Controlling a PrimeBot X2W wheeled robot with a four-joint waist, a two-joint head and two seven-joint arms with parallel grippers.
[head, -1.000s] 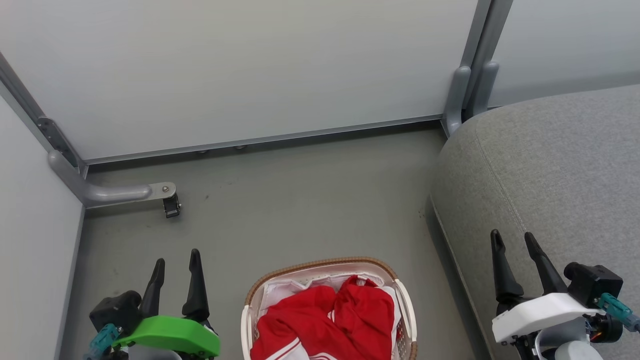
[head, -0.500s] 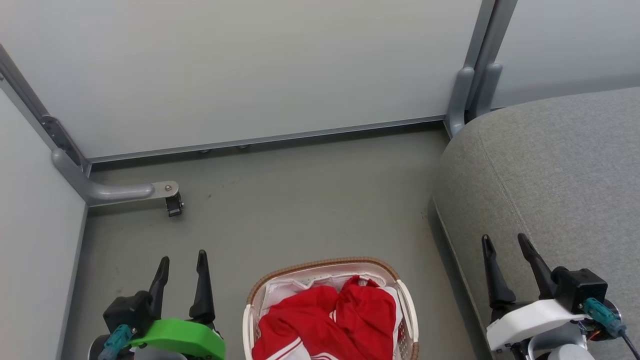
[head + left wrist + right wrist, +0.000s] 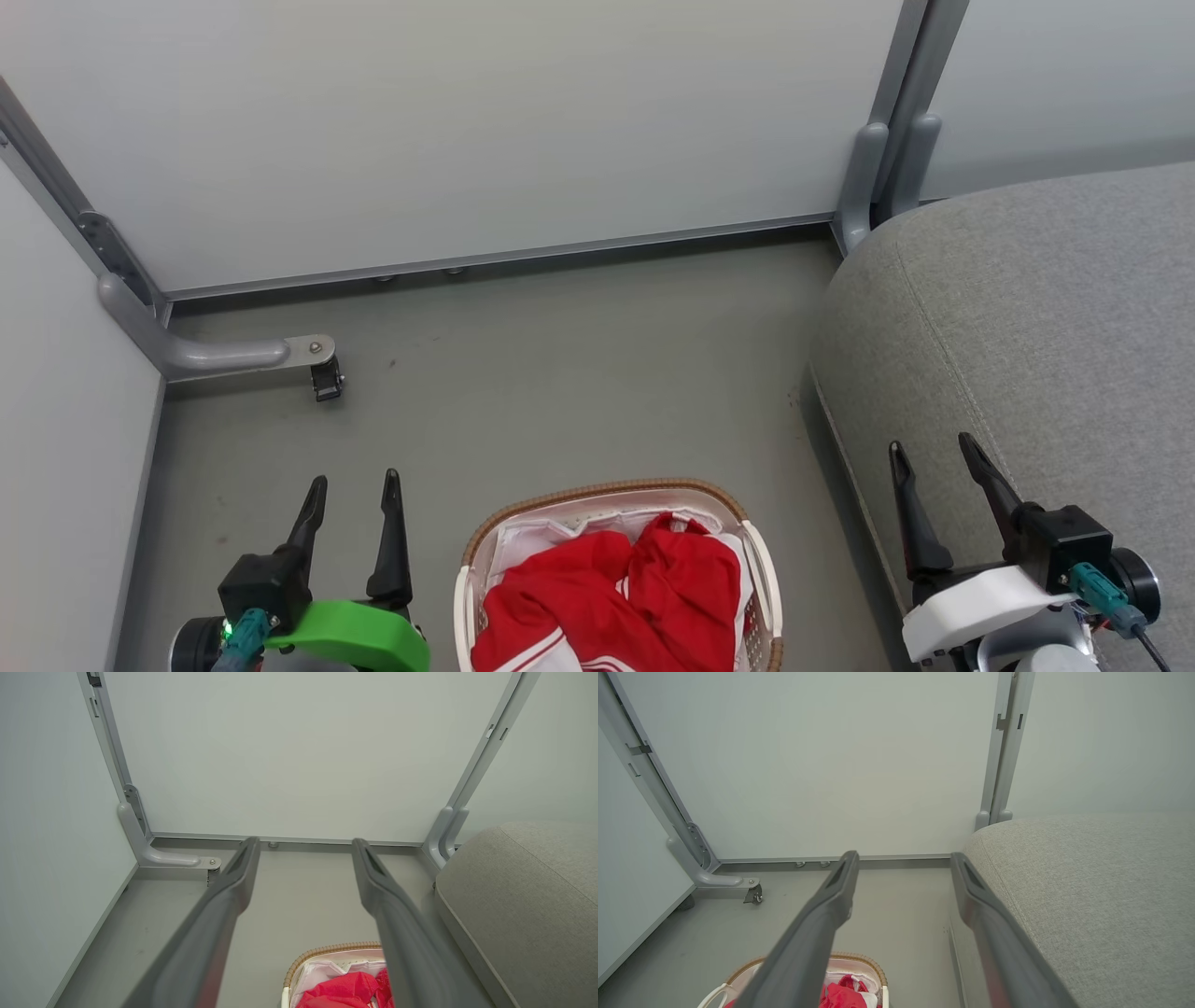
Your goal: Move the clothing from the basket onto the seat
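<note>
Red clothing [image 3: 616, 602] with white stripes is heaped in the white basket [image 3: 758, 569] with a brown rim, on the floor at the bottom centre of the head view. The grey seat [image 3: 1046, 317] bulks at the right. My left gripper [image 3: 355, 481] stands open to the left of the basket, above the floor, empty. My right gripper [image 3: 932, 448] stands open over the seat's left edge, empty. The left wrist view has the basket [image 3: 327, 951], clothing [image 3: 345, 991] and seat [image 3: 523, 896]; the right wrist view has the basket [image 3: 871, 963], clothing [image 3: 840, 995] and seat [image 3: 1087, 886].
White partition panels [image 3: 467, 121] on grey frames close off the back and left. A grey foot with a castor [image 3: 325, 381] juts out from the left corner. A white liner [image 3: 532, 539] lies under the clothing. Grey floor [image 3: 560, 373] stretches beyond the basket.
Both grippers have drifted inward toward the basket and slightly down in the head view. The view itself has shifted a little. Both stay open and empty.
</note>
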